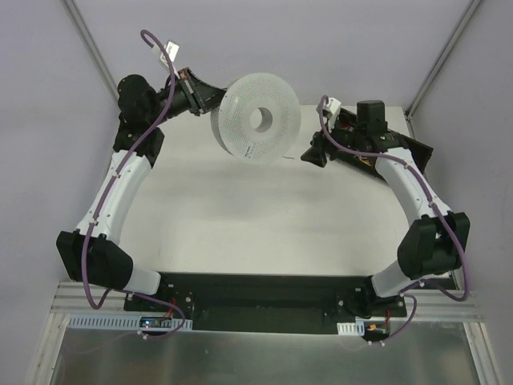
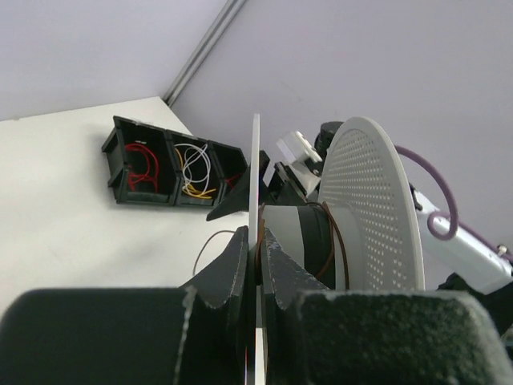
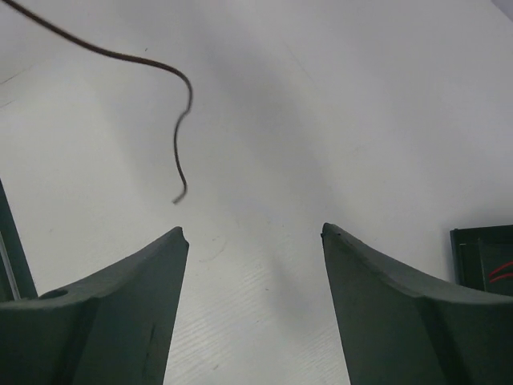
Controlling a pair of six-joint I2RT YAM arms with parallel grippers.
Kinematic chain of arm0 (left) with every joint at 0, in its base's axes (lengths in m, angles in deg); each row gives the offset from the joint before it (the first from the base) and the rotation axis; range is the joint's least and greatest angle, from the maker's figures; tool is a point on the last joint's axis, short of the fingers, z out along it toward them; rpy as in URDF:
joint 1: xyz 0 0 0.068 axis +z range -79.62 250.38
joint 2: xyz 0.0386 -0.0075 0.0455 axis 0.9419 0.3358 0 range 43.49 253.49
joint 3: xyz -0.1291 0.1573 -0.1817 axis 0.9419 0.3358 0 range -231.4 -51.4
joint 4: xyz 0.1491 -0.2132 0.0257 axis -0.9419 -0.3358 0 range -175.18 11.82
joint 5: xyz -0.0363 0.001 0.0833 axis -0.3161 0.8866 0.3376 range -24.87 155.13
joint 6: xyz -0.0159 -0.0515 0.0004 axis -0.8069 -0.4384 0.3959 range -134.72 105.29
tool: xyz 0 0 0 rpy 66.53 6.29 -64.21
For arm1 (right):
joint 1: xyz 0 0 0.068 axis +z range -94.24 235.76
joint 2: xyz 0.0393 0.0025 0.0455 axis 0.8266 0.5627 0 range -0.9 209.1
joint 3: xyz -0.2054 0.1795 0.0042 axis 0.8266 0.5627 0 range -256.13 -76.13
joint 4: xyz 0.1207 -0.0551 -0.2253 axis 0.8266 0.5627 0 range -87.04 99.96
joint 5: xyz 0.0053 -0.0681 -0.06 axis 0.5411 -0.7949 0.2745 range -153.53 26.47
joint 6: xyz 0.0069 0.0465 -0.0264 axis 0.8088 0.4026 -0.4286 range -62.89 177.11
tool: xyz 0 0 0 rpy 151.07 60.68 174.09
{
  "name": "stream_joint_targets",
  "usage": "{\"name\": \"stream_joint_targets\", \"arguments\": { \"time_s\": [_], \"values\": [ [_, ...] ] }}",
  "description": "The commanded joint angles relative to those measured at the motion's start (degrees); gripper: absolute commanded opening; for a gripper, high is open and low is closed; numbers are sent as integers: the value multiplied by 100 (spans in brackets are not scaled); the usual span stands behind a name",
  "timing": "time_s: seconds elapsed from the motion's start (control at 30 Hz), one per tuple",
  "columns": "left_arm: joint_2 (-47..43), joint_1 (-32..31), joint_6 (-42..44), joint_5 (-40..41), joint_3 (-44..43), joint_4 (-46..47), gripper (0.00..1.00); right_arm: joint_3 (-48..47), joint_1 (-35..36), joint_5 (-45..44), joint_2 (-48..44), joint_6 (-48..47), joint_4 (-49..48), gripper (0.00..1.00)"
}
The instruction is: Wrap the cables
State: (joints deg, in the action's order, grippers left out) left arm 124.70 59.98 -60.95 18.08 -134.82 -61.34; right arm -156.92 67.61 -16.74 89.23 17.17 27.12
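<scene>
"One strand only? Where is the thin dark curly cable (image 3: 177, 140) sitting, and which step is being shown?" the student is asking.

"Part of it is lying as brownish turns around the grey hub (image 2: 298, 233) of the white perforated plastic spool (image 1: 238, 112), which is being held on edge over the white table (image 1: 256, 224). The spool is not touching the table. The free end is hanging loose just ahead of the right gripper (image 3: 252, 231), touching neither finger. That gripper is gaping wide and holding nothing. The left gripper (image 2: 256, 237) is pinching the spool's thin near flange between closed fingers. Winding is judged to be partly done, with the tail not yet laid on."

"What is the next move calling for?"

"Probably the right fingers closing on the loose end and leading it round the hub, while the left arm is steadying the spool. Being fine and springy, the strand is likely demanding a centred pinch. Farther out, a black compartmented box (image 2: 116, 164) is holding red and yellow wires."
</scene>
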Motion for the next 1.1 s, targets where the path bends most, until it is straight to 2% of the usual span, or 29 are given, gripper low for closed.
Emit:
{"name": "stream_joint_targets", "arguments": {
  "time_s": [0.0, 0.1, 0.23, 0.4, 0.53, 0.63, 0.77, 0.93, 1.07],
  "values": [
    [-132, 90, -771, 424, -316, 417, 0, 265, 18, 103, -583, 232, -614, 74],
    [-97, 134, -1255, 503, -254, 618, 0, 774, 27, 94, -952, 645, -1342, 78],
    [-70, 134, -1335, 521, -280, 584, 0, 1302, 176, -143, -1339, 629, -1871, 80],
    [-88, 134, -1361, 547, -219, 548, 0, 1329, 466, -529, -1480, -100, -1819, 80],
    [-96, 134, -1458, 574, -184, 505, 0, 1636, 940, -1258, -1708, -1328, -2089, 78],
    [-97, 134, -1511, 600, -184, 434, 0, 2057, 1283, -1575, -1876, -2234, -2660, 75],
    [-114, 134, -1520, 583, -175, 417, 0, 2489, 1635, -2032, -1929, -3140, -3452, 66],
    [-184, 125, -1476, 591, -131, 417, 0, 2735, 1837, -2507, -1841, -3660, -4217, 61],
    [-202, 125, -1458, 592, -70, 417, 0, 2622, 1934, -2648, -1683, -3758, -4263, 54]
  ]
}}
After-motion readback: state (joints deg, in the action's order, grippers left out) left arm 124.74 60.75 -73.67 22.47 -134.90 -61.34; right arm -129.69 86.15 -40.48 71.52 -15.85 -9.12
